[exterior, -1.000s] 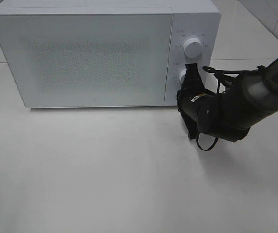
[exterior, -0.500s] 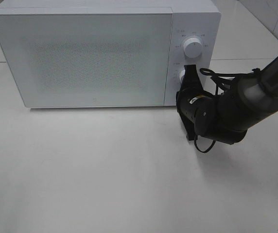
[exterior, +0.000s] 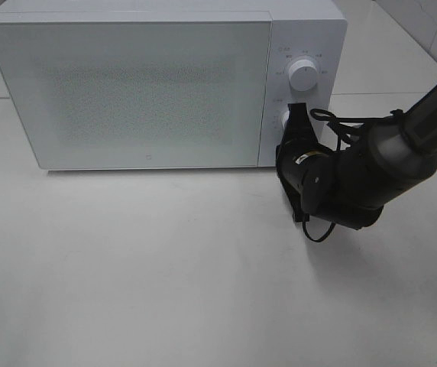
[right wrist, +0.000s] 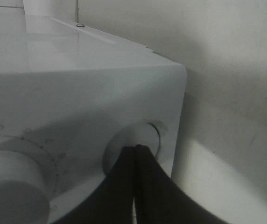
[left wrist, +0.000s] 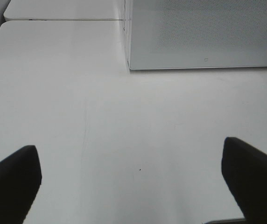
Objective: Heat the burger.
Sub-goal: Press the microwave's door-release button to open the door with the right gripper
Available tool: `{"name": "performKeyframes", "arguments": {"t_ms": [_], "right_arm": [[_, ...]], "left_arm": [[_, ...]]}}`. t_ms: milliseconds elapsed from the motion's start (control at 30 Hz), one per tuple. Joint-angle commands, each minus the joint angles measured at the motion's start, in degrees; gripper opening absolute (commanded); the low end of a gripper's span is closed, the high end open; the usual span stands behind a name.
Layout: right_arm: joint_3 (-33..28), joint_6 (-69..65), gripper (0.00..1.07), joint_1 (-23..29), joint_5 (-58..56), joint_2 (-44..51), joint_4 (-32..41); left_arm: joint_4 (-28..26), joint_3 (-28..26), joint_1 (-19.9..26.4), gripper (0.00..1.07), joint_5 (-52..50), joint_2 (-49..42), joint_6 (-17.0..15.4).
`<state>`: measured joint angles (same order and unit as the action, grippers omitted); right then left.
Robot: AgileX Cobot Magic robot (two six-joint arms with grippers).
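Observation:
The burger is out of view. The white microwave (exterior: 142, 92) stands at the back of the table with its door closed; the frosted door shows nothing of the inside. My right gripper (exterior: 294, 116) is at the control panel, its fingers pressed together with the tips against the lower knob (exterior: 283, 119). In the right wrist view the two dark fingers (right wrist: 124, 177) meet in front of that lower knob (right wrist: 140, 134). My left gripper (left wrist: 133, 182) is open and empty above the table, in front of the microwave's (left wrist: 203, 32) left corner.
The upper knob (exterior: 302, 74) sits above the lower one on the panel; it also shows in the right wrist view (right wrist: 12, 191). The white table (exterior: 165, 267) spreads in front of the microwave. A table seam (left wrist: 63, 19) runs behind the left side.
The right arm's wrist and forearm have shifted slightly left and nearer the microwave. The gripper tips stay at the lower knob. The door stays closed.

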<state>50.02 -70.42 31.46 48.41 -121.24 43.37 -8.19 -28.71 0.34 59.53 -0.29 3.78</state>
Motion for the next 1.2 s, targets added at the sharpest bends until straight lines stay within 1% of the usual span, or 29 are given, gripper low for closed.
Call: {"name": "performKeyframes", "arguments": {"t_ms": [33, 100, 233, 433, 467, 567, 733, 1000, 1200], "right_arm": [[0.7, 1.7, 0.01, 0.1, 2.9, 0.3, 1.1], [1.0, 3.4, 0.01, 0.1, 4.2, 0.3, 2.9], [2.1, 4.5, 0.01, 0.1, 6.5, -0.2, 3.6], [7.6, 4.6, 0.01, 0.1, 2.5, -2.8, 3.4], [8.9, 5.3, 0.01, 0.1, 3.7, -3.4, 3.6], [9.3, 6.1, 0.01, 0.1, 4.8, -3.7, 3.6], [12.3, 9.0, 0.01, -0.1, 6.6, -4.1, 4.0], [12.8, 9.7, 0.01, -0.1, 6.5, -4.1, 4.0], [11.9, 9.7, 0.01, 0.0, 6.0, -3.8, 4.0]], "left_arm": [[-0.3, 0.3, 0.1, 1.03, -0.2, -1.3, -0.1], [-0.3, 0.3, 0.1, 1.03, -0.2, -1.3, -0.1], [-0.3, 0.3, 0.1, 1.03, -0.2, -1.3, -0.1], [-0.3, 0.3, 0.1, 1.03, -0.2, -1.3, -0.1], [-0.3, 0.3, 0.1, 1.03, -0.2, -1.3, -0.1], [-0.3, 0.3, 0.1, 1.03, -0.2, -1.3, -0.1], [-0.3, 0.3, 0.1, 1.03, -0.2, -1.3, -0.1], [-0.3, 0.3, 0.1, 1.03, -0.2, -1.3, -0.1], [-0.3, 0.3, 0.1, 1.03, -0.2, -1.3, -0.1]]}}
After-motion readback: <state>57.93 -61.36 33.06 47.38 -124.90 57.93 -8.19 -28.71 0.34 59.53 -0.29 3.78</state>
